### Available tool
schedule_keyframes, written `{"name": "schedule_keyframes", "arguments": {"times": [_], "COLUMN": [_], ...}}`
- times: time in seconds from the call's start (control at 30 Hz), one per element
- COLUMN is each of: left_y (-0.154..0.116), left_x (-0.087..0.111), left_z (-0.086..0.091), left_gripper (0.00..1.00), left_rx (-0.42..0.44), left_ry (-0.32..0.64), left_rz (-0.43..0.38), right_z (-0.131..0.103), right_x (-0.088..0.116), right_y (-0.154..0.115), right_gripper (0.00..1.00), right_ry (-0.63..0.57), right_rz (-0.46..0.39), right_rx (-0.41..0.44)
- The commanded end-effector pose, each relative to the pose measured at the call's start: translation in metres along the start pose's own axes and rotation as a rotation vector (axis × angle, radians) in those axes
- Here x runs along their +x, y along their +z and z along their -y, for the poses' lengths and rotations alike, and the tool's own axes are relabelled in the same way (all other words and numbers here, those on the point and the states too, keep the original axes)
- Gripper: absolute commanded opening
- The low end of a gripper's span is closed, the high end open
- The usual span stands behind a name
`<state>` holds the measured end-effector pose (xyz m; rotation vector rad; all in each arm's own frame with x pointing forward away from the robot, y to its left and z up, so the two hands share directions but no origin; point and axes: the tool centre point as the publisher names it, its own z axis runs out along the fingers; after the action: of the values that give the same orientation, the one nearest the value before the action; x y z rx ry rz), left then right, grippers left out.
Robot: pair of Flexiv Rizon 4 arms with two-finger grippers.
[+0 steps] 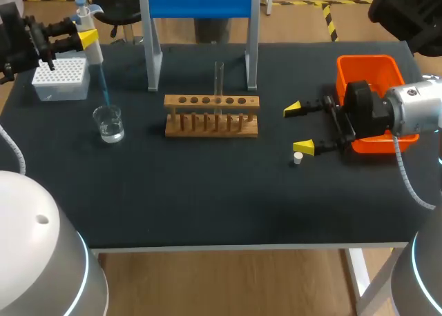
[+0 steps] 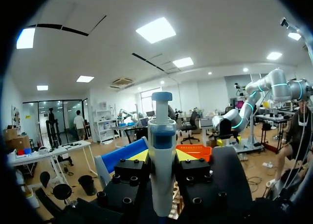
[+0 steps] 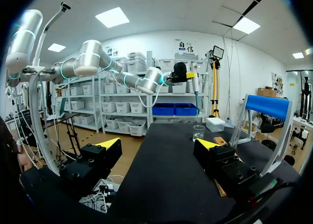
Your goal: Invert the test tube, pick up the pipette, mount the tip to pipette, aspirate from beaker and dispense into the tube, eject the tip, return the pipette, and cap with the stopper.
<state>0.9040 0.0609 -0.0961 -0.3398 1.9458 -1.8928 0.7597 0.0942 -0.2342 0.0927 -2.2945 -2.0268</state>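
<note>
The pipette (image 1: 93, 52) hangs at the far left corner of the table (image 1: 207, 192), clamped upright between the two fingers of the left gripper (image 2: 162, 158). A blue tip (image 1: 103, 81) is already mounted and points down at the mouth of the beaker (image 1: 109, 123), which holds a little clear liquid. Whether the tip's end has reached that liquid cannot be made out, so the work appears to stand at the draw from the beaker. The test tube (image 1: 218, 81) stands upright in the wooden rack (image 1: 211, 116) at mid-table, apparently empty and with no cap on it, which suggests the turning-over step is done. The white stopper (image 1: 298, 158) lies on the cloth just beside the lower finger of the right gripper (image 1: 298, 128). That gripper is held to the right of the rack with its yellow fingers wide apart and nothing between them. Just beside the beaker and beneath the left gripper sits the white tip box (image 1: 61, 78). The orange bin (image 1: 369, 67) lies behind the right arm's wrist, and the blue-topped stand (image 1: 199, 2) rises behind the rack with nothing on it. By this reading, filling the tube, shedding the tip, returning the pipette and capping the tube all remain.
</note>
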Motion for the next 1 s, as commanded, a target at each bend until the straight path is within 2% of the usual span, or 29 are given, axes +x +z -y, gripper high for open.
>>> {"name": "schedule_keyframes", "arguments": {"times": [0.03, 0.23, 0.4, 0.63, 1.0], "left_y": [0.000, 0.000, 0.000, 0.000, 0.000], "left_x": [0.000, 0.000, 0.000, 0.000, 0.000], "left_z": [0.000, 0.000, 0.000, 0.000, 0.000], "left_gripper": [0.00, 0.00, 0.00, 0.00, 0.00], "left_rx": [0.003, 0.003, 0.003, 0.003, 0.003], "left_ry": [0.002, 0.002, 0.002, 0.002, 0.002], "left_rz": [0.001, 0.001, 0.001, 0.001, 0.001], "right_z": [0.000, 0.000, -0.008, -0.023, -0.034], "right_x": [0.001, 0.001, 0.009, 0.022, 0.044], "right_y": [-0.001, -0.001, 0.023, 0.069, 0.162], "right_gripper": [1.00, 1.00, 1.00, 1.00, 1.00], "right_ry": [0.000, 0.000, -0.031, -0.063, -0.031], "right_rz": [0.000, 0.000, -0.013, -0.026, -0.049], "right_rx": [0.001, 0.001, 0.030, 0.088, 0.134]}}
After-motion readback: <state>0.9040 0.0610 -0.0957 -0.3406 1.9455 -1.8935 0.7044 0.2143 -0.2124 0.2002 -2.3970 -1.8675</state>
